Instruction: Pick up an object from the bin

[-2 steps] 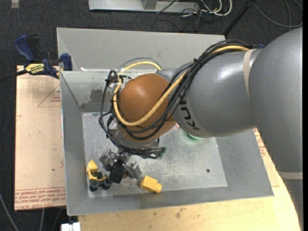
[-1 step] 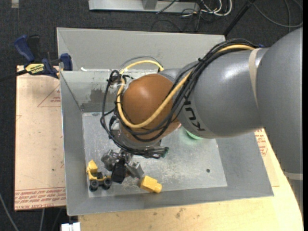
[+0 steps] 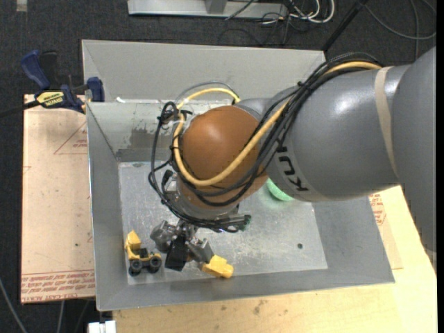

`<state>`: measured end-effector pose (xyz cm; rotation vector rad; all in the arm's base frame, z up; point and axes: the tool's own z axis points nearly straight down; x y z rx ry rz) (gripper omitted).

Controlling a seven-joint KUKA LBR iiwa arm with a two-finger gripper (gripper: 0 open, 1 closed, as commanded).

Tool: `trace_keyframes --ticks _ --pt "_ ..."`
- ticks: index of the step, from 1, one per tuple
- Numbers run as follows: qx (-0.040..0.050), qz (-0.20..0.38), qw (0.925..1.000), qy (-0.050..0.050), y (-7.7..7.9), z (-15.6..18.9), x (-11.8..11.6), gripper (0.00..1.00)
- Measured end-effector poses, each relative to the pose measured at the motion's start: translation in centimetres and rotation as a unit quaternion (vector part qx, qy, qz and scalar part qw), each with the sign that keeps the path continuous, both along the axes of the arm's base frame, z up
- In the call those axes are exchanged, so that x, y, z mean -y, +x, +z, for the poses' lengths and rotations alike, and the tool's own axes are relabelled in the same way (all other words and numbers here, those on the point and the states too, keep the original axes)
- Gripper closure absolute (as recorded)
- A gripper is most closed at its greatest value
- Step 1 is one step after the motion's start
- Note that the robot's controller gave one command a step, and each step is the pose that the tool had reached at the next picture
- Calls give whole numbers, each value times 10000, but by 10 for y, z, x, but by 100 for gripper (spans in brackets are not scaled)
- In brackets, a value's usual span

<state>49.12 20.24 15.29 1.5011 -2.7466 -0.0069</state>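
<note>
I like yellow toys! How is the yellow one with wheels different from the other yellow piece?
The wheeled yellow toy has black wheels; the yellow piece is plain yellow. The toy looks bigger than the piece. The toy lies left of the end effector in the view, the piece right. Both are yellow, on the bin floor.

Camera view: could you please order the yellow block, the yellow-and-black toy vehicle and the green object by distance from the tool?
1. Yellow plastic block, at the view-right of the tool.
2. Yellow-and-black toy vehicle, view-left; too close to call against the block.
3. Pale green object, back right.
</note>
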Motion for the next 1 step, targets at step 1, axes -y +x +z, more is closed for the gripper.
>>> trace_keyframes --ticks 1 --pt "56 170 9998 20 17 72 -8 100"
